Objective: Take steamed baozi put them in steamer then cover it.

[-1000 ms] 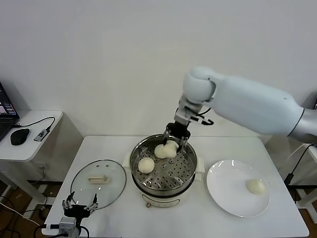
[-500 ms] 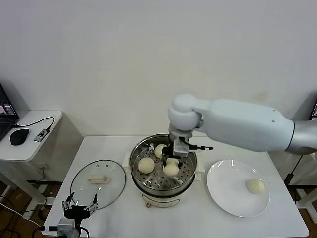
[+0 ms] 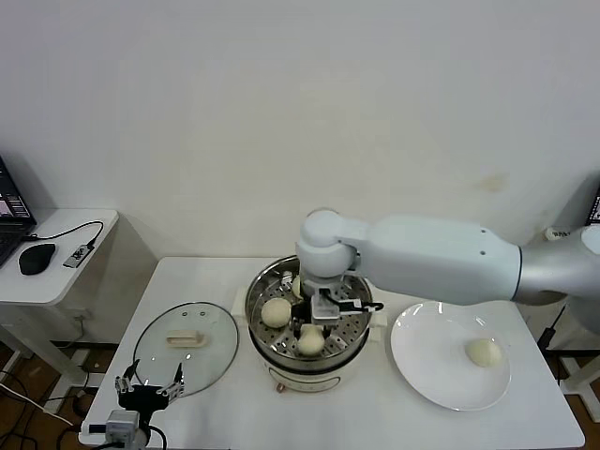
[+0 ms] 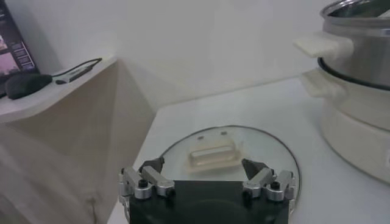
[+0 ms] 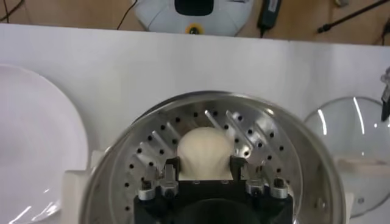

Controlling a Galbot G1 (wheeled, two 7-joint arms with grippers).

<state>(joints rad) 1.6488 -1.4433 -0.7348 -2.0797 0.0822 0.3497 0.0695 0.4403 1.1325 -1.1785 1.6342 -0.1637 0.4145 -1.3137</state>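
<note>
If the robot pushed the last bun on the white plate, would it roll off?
Probably it would roll a bit: the baozi looks round and smooth, and the plate looks glossy and shallow. It seems soft and light, so it may wobble rather than roll straight. A gentle push likely keeps it on the plate.

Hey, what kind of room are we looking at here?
Probably a lab or office corner set up as a test kitchen: a plain white table against a bare wall holds a shiny steel steamer pot, and a side desk carries a black computer mouse and cables.
</note>
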